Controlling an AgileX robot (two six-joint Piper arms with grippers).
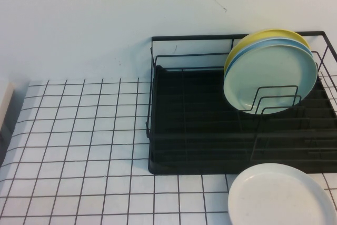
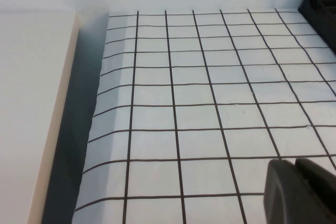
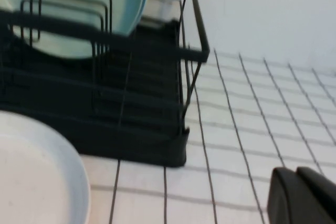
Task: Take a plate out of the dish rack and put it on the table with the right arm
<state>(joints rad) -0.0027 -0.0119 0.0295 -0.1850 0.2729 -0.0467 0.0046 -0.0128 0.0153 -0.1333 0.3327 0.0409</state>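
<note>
The pale mint-green plate (image 1: 271,77) stands upright in the looped dividers of the black wire dish rack (image 1: 200,130), in front of a light blue plate (image 1: 263,43) and a yellow plate (image 1: 263,34). The right wrist view shows the mint plate (image 3: 79,9) and the rack (image 3: 131,124). My right gripper (image 3: 296,174) is shut and empty, low over the gridded table (image 3: 247,129) beside the rack's right end. My left gripper (image 2: 295,163) is shut and empty over the table (image 2: 199,93), far left of the rack. Neither arm shows in the high view.
A white plate (image 1: 281,196) lies flat on the table in front of the rack's right part, also in the right wrist view (image 3: 37,171). A pale board edge (image 2: 31,103) borders the table's left side. The wall stands behind the rack.
</note>
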